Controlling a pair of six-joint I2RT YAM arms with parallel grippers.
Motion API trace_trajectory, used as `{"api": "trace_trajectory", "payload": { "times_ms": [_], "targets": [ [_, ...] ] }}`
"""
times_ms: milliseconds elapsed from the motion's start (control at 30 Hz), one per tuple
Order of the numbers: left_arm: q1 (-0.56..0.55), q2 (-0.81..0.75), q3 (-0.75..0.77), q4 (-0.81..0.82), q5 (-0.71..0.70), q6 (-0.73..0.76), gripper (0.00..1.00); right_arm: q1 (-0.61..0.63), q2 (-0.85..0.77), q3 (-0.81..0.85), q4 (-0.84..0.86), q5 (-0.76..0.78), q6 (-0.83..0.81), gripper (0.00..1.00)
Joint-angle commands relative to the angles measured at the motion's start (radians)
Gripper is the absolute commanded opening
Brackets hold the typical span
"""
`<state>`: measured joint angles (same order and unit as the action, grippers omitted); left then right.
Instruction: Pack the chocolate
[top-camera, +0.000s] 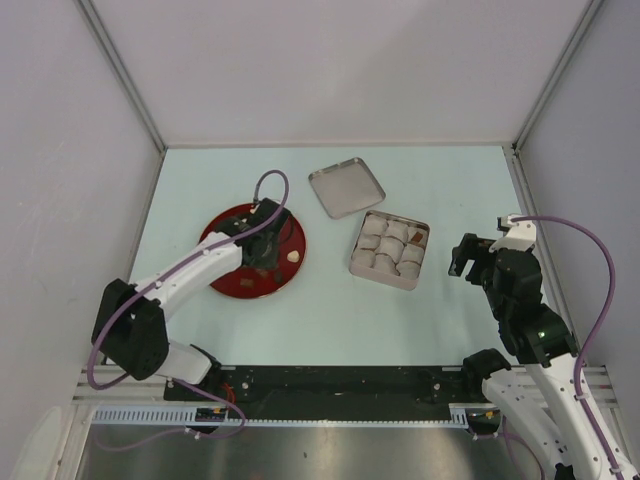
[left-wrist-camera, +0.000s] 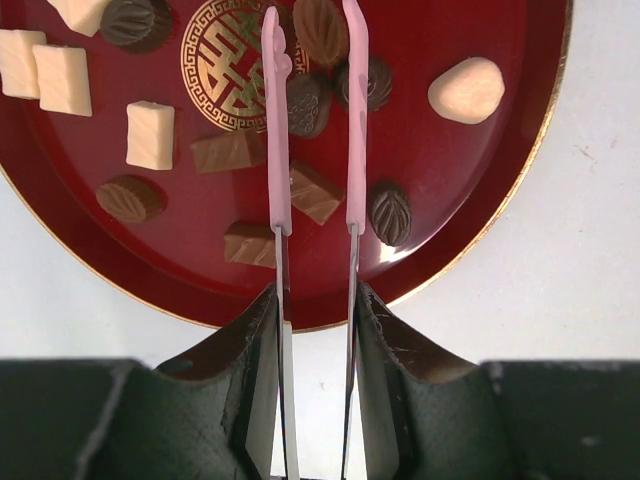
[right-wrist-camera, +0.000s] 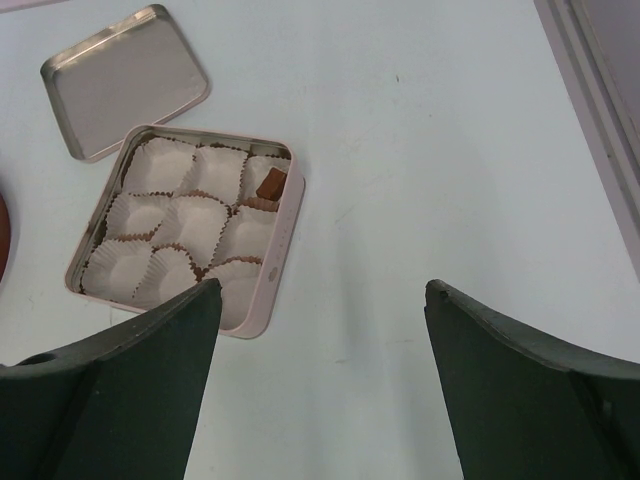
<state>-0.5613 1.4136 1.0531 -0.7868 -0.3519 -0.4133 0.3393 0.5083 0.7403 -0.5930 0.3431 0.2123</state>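
The chocolate lies scattered on a red plate (left-wrist-camera: 440, 170): cream-white blocks (left-wrist-camera: 150, 135), an oval white piece (left-wrist-camera: 465, 90), and dark brown ones (left-wrist-camera: 390, 212). My left gripper (left-wrist-camera: 315, 300) is shut on a pair of pink-tipped metal tweezers (left-wrist-camera: 278, 150). Their tips stand apart low over the plate (top-camera: 215, 236), with a dark piece (left-wrist-camera: 308, 103) between them. The square tin (top-camera: 420, 262) holds white paper cups, and one brown piece (right-wrist-camera: 270, 183) sits in a corner cup. My right gripper (right-wrist-camera: 320, 300) hangs open and holds nothing, right of the tin (right-wrist-camera: 268, 295).
The tin's lid (top-camera: 346, 187) lies upside down behind the tin, also seen in the right wrist view as the lid (right-wrist-camera: 125, 80). Grey walls enclose the pale table on three sides. The arms' mounting rail (top-camera: 330, 385) runs along the near edge.
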Motion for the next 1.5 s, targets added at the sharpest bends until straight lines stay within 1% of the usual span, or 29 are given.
{"api": "trace_trajectory", "payload": {
  "times_ms": [0, 533, 733, 767, 833, 867, 967, 1067, 1333, 1467],
  "targets": [
    [0.014, 0.021, 0.035, 0.031, 0.005, 0.019, 0.36, 0.006, -0.013, 0.001, 0.033, 0.02, -0.001, 0.87],
    [0.021, 0.079, 0.036, 0.044, 0.016, 0.019, 0.35, 0.004, -0.01, 0.001, 0.035, 0.017, -0.002, 0.88],
    [0.021, 0.047, 0.031, 0.014, 0.001, 0.014, 0.28, 0.004, -0.011, 0.001, 0.035, 0.016, -0.004, 0.87],
    [0.021, 0.041, 0.033, 0.012, -0.004, 0.013, 0.25, 0.003, -0.011, 0.001, 0.035, 0.016, -0.002, 0.87],
    [0.021, 0.016, 0.033, 0.001, -0.018, 0.014, 0.22, 0.004, -0.011, 0.001, 0.035, 0.013, -0.002, 0.87],
    [0.021, 0.009, 0.035, -0.006, -0.022, 0.014, 0.19, 0.006, -0.01, 0.001, 0.035, 0.014, -0.004, 0.87],
    [0.021, -0.019, 0.045, -0.019, -0.045, 0.019, 0.15, 0.006, -0.011, 0.001, 0.033, 0.013, -0.005, 0.87],
    [0.021, -0.042, 0.062, -0.025, -0.055, 0.03, 0.12, 0.004, -0.014, 0.001, 0.035, 0.013, -0.004, 0.87],
    [0.015, -0.102, 0.097, 0.007, 0.028, 0.088, 0.1, 0.004, -0.017, 0.001, 0.035, 0.016, -0.005, 0.87],
    [-0.009, -0.139, 0.114, 0.067, 0.119, 0.108, 0.1, 0.004, -0.016, 0.001, 0.033, 0.016, -0.005, 0.87]
  ]
}}
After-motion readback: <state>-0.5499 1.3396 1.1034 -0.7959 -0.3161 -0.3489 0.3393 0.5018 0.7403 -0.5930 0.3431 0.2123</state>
